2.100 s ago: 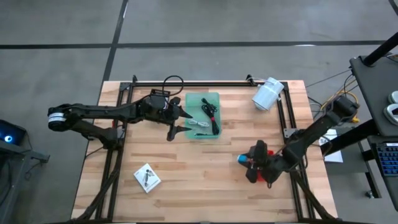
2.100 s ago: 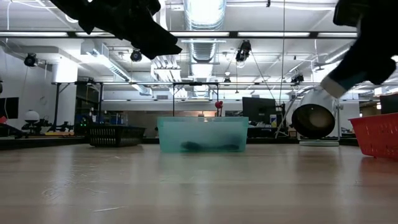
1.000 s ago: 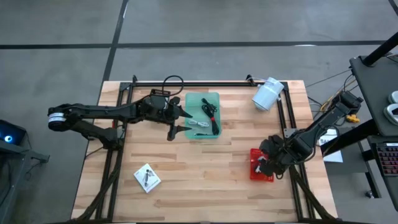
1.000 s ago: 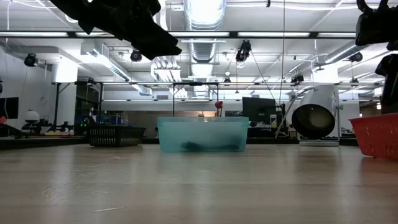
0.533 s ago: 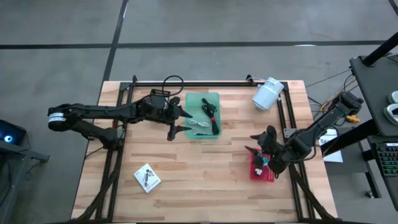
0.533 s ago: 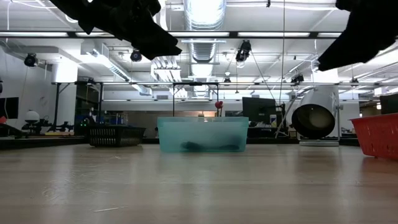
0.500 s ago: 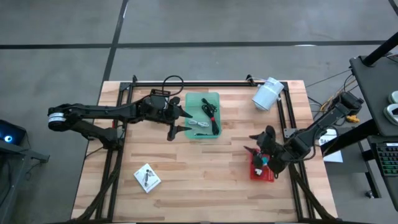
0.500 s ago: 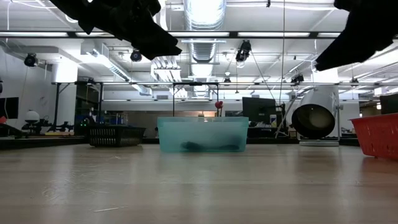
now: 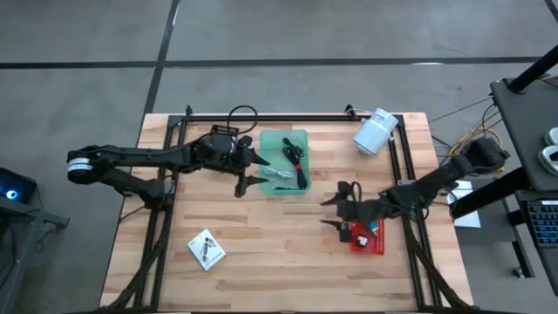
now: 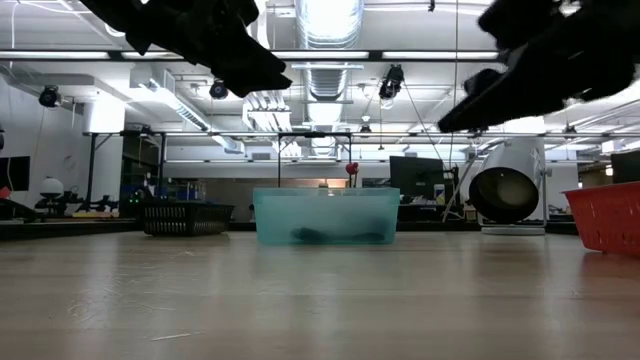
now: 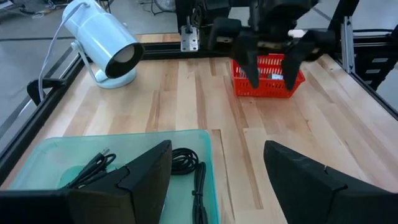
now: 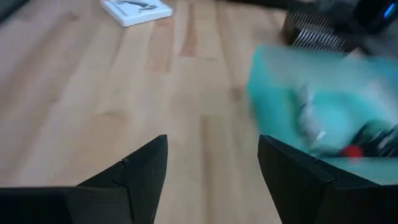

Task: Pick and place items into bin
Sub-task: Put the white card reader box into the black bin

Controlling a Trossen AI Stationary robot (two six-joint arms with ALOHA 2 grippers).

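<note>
No brand or legible writing is being shown anywhere; dark print is being carried on the white square packet (image 9: 207, 249), but it cannot be read. That packet is lying flat on the wooden table (image 9: 279, 262), near the front left corner and well apart from both containers.

Black coiled cables (image 9: 295, 159) and a pale grey cable (image 9: 279, 174) are being held in the translucent green bin (image 9: 269, 142), which is standing toward the back of the table, midway across its width. In the left wrist view the same black cables (image 11: 186, 165) are being seen lying on the bin floor. A red mesh basket (image 9: 373, 240) is sitting toward the right side of the table; something pale and blue is being glimpsed inside it, though it cannot be identified. A large white lamp (image 9: 375, 131) is standing by the back right corner.

The left gripper (image 9: 246, 174) is being held at the bin's left edge with its jaws apart and nothing between them. The right gripper (image 9: 333, 212) is being held just left of the red basket, above bare wood, jaws likewise spread and empty.
</note>
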